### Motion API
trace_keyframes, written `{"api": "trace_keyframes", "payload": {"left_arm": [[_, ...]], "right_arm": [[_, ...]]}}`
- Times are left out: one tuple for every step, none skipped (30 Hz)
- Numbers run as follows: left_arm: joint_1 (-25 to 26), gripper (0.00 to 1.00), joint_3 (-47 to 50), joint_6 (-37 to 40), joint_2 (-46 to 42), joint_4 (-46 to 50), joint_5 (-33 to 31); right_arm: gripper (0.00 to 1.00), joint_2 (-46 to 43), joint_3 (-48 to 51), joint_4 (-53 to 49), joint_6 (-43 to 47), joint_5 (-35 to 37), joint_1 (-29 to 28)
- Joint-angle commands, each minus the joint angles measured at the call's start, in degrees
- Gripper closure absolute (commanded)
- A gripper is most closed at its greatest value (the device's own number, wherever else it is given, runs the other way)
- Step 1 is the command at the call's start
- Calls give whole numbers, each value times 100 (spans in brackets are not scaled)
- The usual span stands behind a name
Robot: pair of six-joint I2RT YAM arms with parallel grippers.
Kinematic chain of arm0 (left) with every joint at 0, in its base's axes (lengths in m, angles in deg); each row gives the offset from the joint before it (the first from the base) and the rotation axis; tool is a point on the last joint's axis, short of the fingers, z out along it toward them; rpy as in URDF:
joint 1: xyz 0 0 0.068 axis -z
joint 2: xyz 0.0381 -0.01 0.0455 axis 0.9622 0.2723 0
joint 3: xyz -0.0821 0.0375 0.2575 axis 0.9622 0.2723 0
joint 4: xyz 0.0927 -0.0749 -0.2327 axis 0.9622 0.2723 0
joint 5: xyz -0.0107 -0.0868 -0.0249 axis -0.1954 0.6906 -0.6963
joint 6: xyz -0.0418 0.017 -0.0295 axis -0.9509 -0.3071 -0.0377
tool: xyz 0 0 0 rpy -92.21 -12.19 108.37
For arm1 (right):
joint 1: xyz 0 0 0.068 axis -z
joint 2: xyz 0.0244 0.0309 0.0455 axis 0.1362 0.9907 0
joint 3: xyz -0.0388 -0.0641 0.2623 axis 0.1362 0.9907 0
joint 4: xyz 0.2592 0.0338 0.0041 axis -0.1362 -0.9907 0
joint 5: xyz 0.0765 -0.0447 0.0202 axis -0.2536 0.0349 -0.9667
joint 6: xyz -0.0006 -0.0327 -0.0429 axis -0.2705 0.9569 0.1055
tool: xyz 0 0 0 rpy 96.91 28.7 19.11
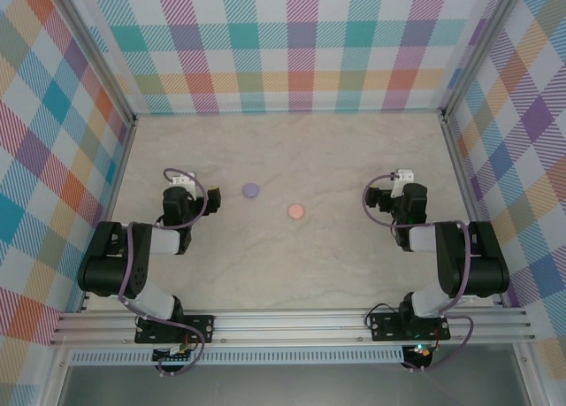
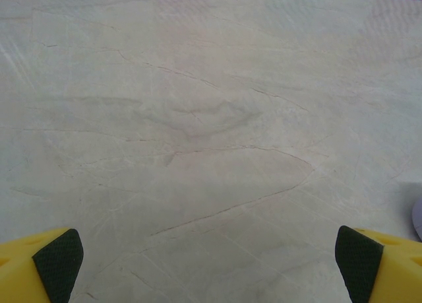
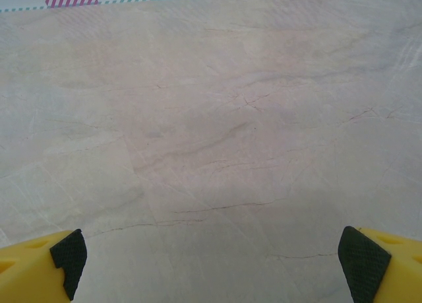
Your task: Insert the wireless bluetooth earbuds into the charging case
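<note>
Yellow fingers tipped with black pads [image 2: 58, 258] sit at the bottom corners of both wrist views. They are spread as wide as they go, so the left gripper [image 2: 210, 255] and the right gripper [image 3: 211, 257] are fully open with nothing between the jaws.

Across the middle of the top view, the pale marbled counter [image 1: 292, 273] takes up most of the frame. Both arms [image 1: 133, 256] are folded low near the bottom edge, well apart from each other.

Between them lie two small round discs. The purple case [image 1: 251, 190] is left of centre, and the pinkish case [image 1: 295, 211] is just below and to its right. A sliver of the purple one [image 2: 418, 218] also shows at the right edge of the left wrist view.

From above, both cases look flat and closed. The earbuds are too small to make out, so I cannot tell whether they already sit inside. Neither gripper is near a case, and I judge no insertion is under way. If the buds are still out, the whole job is left.
</note>
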Motion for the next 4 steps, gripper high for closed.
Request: {"api": "trace_keyframes", "payload": {"left_arm": [[-52,0,-89,-27,20,36,4],[-51,0,-88,-25,22,36,-3],[-52,0,-90,-26,20,36,1],[-51,0,-88,-24,20,35,4]], "right_arm": [[0,-51,-84,100,30,-122,29],[0,-55,-79,108,29,-127,25],[0,-56,-77,117,34,-123,32],[0,-56,-67,128,38,-116,30]]}}
